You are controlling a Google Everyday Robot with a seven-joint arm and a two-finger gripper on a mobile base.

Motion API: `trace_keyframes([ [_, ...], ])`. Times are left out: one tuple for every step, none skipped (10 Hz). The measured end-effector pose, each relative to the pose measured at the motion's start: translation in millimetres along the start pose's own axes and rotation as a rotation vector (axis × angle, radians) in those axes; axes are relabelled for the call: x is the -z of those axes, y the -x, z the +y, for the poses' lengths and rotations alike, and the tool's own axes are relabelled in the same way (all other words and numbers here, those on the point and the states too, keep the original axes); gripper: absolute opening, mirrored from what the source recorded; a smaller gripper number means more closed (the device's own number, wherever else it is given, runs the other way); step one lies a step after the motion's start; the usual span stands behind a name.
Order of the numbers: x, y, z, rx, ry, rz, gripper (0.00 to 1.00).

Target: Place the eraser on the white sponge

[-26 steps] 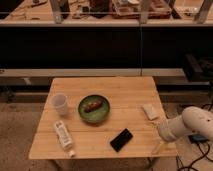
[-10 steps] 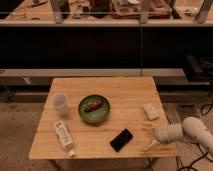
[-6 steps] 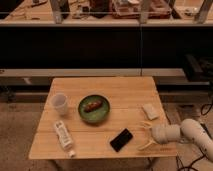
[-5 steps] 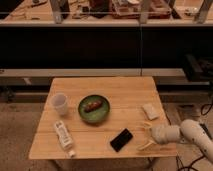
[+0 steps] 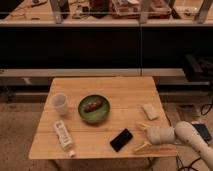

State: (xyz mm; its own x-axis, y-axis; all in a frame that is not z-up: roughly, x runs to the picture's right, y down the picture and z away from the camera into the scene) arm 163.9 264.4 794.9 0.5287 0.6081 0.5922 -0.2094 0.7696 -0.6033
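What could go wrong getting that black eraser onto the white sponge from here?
1. The flat black rectangular eraser lies low on the wooden table. The open hand, beside it near the table's front edge, may shove it away instead of gripping it.
2. The small off-white sponge pad sits close to the table's right edge and looks smaller than the eraser, so the eraser might overhang and slide off.

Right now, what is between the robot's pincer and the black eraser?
Nothing, just bare wooden table. The camera view shows the open pincer beside the eraser, not touching it.
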Motion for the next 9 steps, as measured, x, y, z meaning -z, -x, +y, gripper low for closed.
trace_keyframes([
  [-7,4,0,0.008,0.003,-0.009,0.8],
  [-11,5,0,0.012,0.004,-0.014,0.8],
  [-15,6,0,0.018,0.006,-0.019,0.8],
  [-20,6,1,0.024,0.007,-0.024,0.8],
  [-23,6,1,0.03,0.01,-0.029,0.8],
  [-27,7,1,0.039,0.012,-0.035,0.8],
  [-29,7,0,0.047,0.012,-0.041,0.8],
  [-31,6,0,0.054,0.013,-0.045,0.8],
  [-32,6,0,0.058,0.016,-0.048,0.8],
])
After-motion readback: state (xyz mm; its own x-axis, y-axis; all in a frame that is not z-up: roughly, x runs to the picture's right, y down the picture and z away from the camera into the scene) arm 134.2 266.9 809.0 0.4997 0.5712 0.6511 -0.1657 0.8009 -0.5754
